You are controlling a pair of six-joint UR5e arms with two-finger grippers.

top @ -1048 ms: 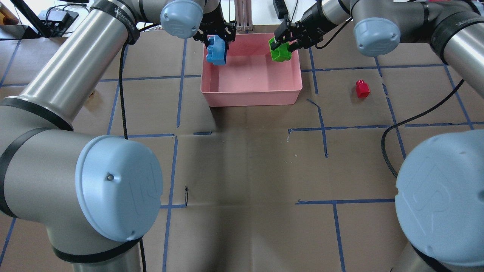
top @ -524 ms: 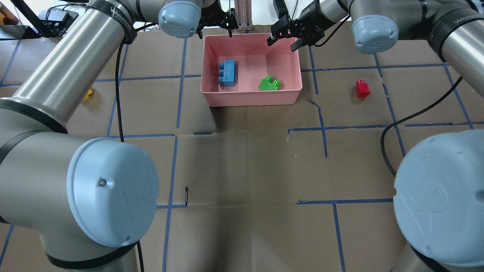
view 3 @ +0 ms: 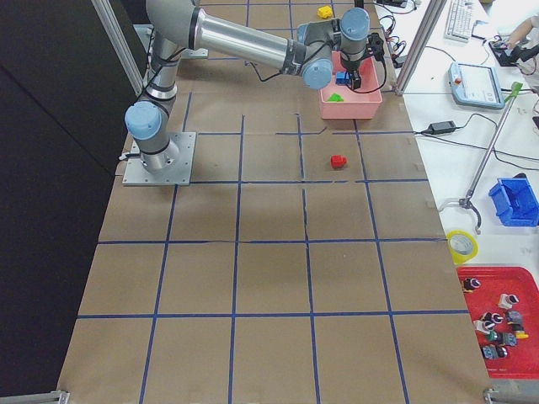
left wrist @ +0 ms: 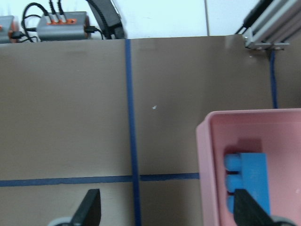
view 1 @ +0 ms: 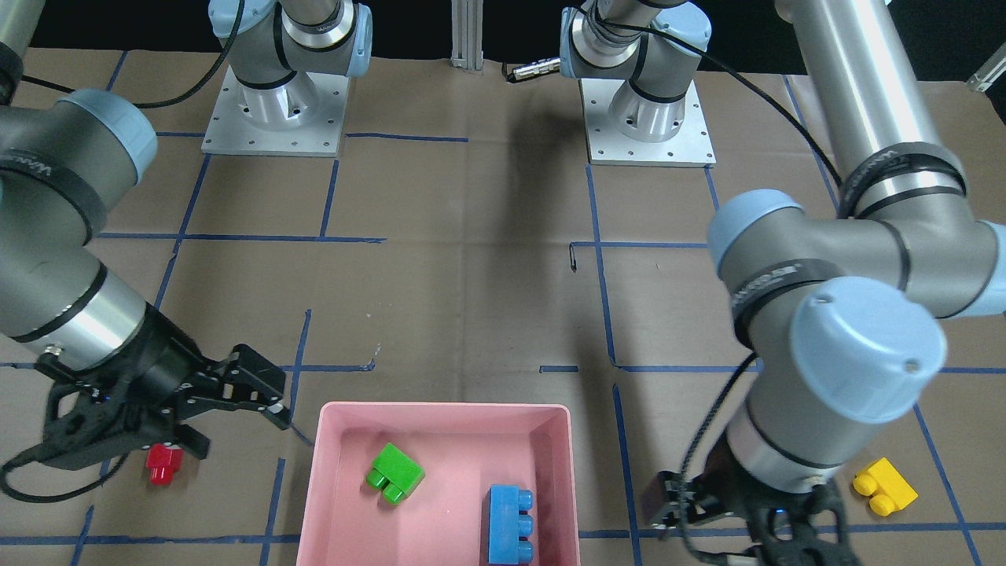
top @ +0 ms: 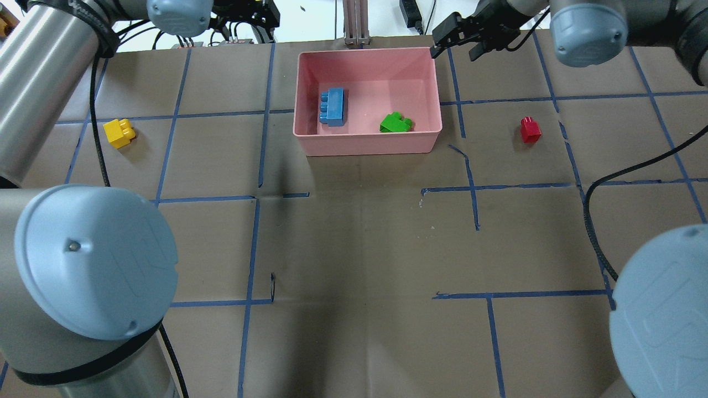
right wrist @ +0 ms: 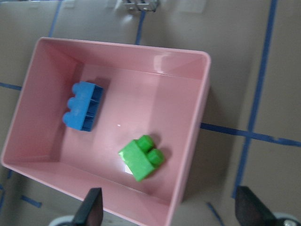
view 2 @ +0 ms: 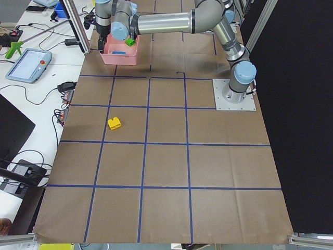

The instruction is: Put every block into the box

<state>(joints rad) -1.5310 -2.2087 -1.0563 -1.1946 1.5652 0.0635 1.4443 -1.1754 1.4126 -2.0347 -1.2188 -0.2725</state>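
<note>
Currently, blue block and green block inside pink box, red block on table to its right, yellow block well off to its left, right pincer spread, empty, by box's far right corner, left pincer spread, apparently empty too.

yellow block on table | box far end | blue block inside

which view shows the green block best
The right wrist-mounted view: the green block appears large and unobstructed, both studs clear, inside the box. The front-facing view shows it clearly but smaller; overhead, it is small by the near wall. In the side views it is a speck; the left wrist view misses it.
</note>
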